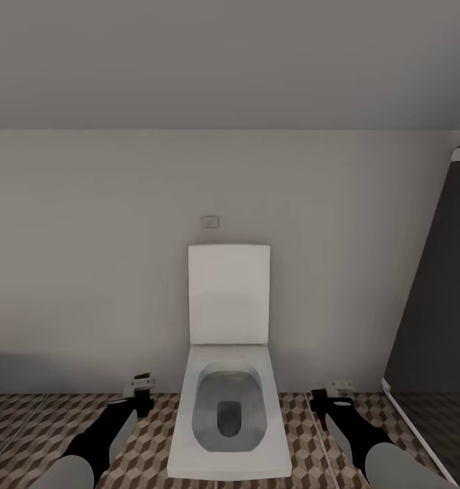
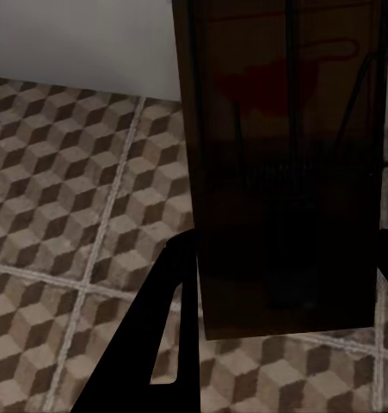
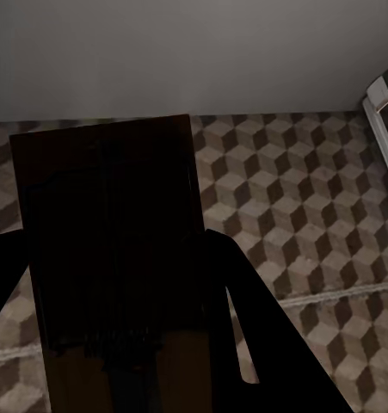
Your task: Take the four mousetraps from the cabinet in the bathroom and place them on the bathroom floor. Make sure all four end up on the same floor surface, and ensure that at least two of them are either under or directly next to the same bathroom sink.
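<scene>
Nearest the robot, both arms reach forward low over the bathroom floor of brown, beige and cream cube-patterned tiles with light grout lines; the white rectangular toilet sits between them, its lid raised against the wall.

The left gripper hovers just to the left of the toilet bowl; in the left wrist view its dark fingers are closed against the edges of a flat rectangular brown wooden mousetrap with thin dark metal wires and a faint red mark on its face — the board is held between them above the tiles, apart from the floor.

The right gripper hangs just to the right of the toilet bowl; in the right wrist view its black fingers press on either side of a second brown wooden mousetrap, so dark in shadow that its metal parts cannot be made out; it too is carried above the patterned floor.

Behind the toilet stands a plain pale grey wall; a small pale rectangular flush plate is set in it just above the raised lid. To the right of the toilet, past the right gripper, a dark grey panel rises at a slant, with a white strip along its foot.
</scene>
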Tool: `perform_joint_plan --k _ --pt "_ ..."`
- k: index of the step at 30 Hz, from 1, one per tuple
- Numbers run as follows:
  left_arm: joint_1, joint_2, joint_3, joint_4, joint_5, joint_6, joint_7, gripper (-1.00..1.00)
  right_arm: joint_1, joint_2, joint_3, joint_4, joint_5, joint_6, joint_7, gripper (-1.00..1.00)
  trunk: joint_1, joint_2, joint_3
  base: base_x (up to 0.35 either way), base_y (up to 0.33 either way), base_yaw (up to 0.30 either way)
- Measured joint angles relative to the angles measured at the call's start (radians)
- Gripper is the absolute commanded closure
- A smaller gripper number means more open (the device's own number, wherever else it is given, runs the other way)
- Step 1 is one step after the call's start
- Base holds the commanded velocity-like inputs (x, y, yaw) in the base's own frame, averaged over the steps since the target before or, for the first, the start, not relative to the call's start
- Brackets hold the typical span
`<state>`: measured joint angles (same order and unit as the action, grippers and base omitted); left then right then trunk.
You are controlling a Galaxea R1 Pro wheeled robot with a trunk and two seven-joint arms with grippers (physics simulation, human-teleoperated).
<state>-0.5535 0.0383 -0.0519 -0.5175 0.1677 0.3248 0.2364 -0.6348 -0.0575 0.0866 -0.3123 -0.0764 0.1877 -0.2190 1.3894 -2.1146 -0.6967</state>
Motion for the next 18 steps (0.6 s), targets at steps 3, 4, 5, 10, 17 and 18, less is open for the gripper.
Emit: perform_joint_plan --k 3,4,5,10,17,18 --pt "0.000 -0.009 0.000 0.000 -0.001 0.000 0.000 1.00 0.000 0.000 0.000 0.000 0.000 0.000 0.000 1.00 0.000 0.000 0.000 0.000 0.000 0.000" --pt "0.000 -0.012 0.000 0.000 -0.002 0.000 0.000 1.00 0.000 0.000 0.000 0.000 0.000 0.000 0.000 1.00 0.004 -0.007 -0.003 0.000 0.000 0.000" --pt "0.000 -0.013 0.000 0.000 -0.002 0.000 0.000 1.00 0.000 0.000 0.000 0.000 0.000 0.000 0.000 1.00 0.008 -0.014 -0.006 0.000 0.000 0.000" --pt "0.000 -0.017 -0.002 0.000 -0.002 0.000 0.000 1.00 0.000 0.000 0.000 -0.001 0.000 0.003 0.000 1.00 0.027 -0.049 -0.022 0.000 0.000 0.000" --pt "0.000 -0.018 -0.002 0.000 -0.001 0.001 0.000 1.00 0.000 0.000 0.000 -0.006 0.000 0.008 0.002 1.00 0.054 -0.098 -0.044 0.000 0.000 0.000" --pt "0.000 -0.018 -0.003 0.001 -0.001 0.001 0.000 1.00 0.000 0.000 0.000 -0.007 -0.001 0.008 0.003 1.00 0.057 -0.105 -0.047 0.000 0.000 0.000"
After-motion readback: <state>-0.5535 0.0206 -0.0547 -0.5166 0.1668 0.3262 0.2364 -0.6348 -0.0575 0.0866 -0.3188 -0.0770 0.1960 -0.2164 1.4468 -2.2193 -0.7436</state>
